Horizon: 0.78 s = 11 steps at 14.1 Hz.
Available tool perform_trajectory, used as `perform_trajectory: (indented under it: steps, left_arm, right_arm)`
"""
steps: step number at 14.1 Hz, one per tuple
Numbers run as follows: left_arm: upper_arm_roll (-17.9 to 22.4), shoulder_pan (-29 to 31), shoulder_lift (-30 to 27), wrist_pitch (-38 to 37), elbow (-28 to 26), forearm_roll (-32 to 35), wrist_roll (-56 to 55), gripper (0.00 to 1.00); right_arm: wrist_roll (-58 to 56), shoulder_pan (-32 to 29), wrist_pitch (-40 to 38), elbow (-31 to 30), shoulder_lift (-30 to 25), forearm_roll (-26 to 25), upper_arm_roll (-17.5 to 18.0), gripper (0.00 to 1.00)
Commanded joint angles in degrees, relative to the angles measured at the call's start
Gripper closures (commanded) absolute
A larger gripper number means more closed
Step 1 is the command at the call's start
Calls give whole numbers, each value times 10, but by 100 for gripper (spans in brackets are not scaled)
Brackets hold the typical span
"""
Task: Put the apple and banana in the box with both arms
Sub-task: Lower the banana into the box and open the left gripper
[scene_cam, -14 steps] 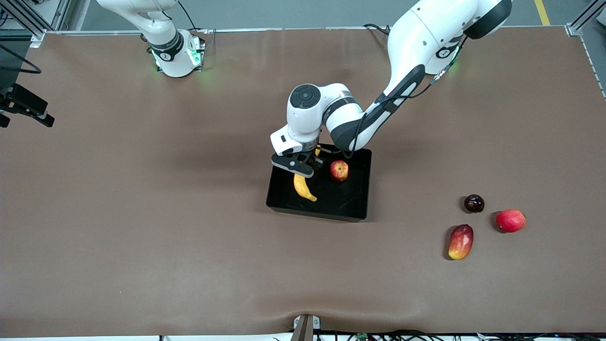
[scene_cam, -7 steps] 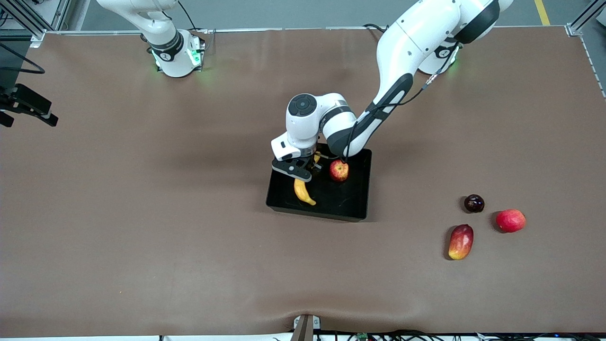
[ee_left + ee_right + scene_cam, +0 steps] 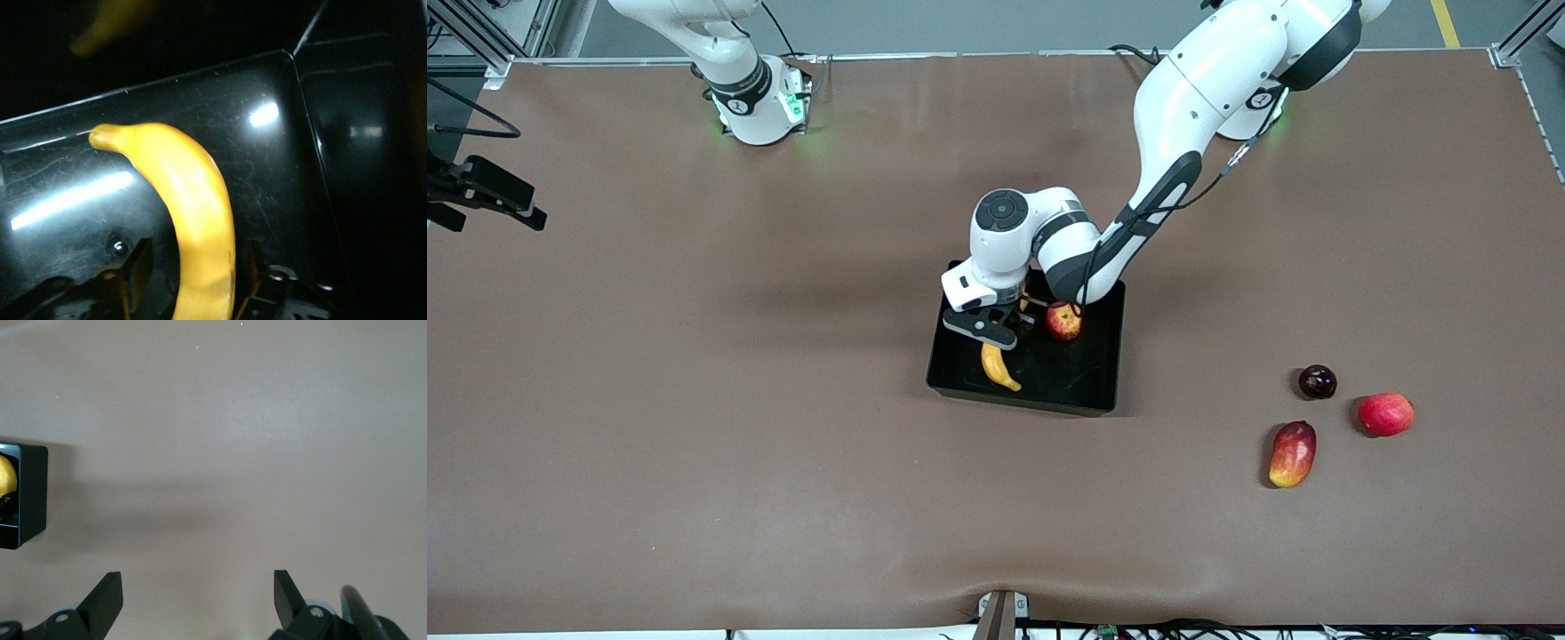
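The box [image 3: 1089,391] sits mid-tabletop with the apple [image 3: 1064,321] resting inside it, toward the robots' bases. The banana [image 3: 999,365] is also within the box walls, its long axis running from under the left gripper [image 3: 996,327] toward the front camera. The left wrist view shows the banana [image 3: 190,207] passing between the two fingers [image 3: 137,263], with the box floor [image 3: 280,167] just beneath; the jaws stand either side of the fruit, though whether they clamp it or have just let go cannot be told from that view. The front view shows the fingers under the wrist, so not only the wrist camera gives this relation. Judgement: placement is at its last stage, and the coming move turns on opening and lifting straight up, clear of the banana's length. The right gripper [image 3: 193,600] waits with jaws apart over bare tabletop (a corner of the box [image 3: 30,497] shows in its view), well away.
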Motion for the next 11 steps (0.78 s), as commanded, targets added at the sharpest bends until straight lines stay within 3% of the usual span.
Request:
perform_trajectory:
  steps: [1, 5, 7, 11]
  left_arm:
    - [3, 4, -17, 5, 5, 12, -17, 0]
    - [-5, 42, -80, -25, 12, -6, -17, 0]
    - [-4, 48, -117, -63, 13, -51, -16, 0]
    - [-5, 85, -186, -156, 13, -80, -8, 0]
  right_arm:
    - [-8, -5, -4, -2, -4, 6, 3, 0]
    - [-7, -6, -3, -2, -5, 6, 3, 0]
    - [-7, -7, -2, -2, -5, 7, 3, 0]
    - [-6, -4, -2, -1, -5, 8, 3, 0]
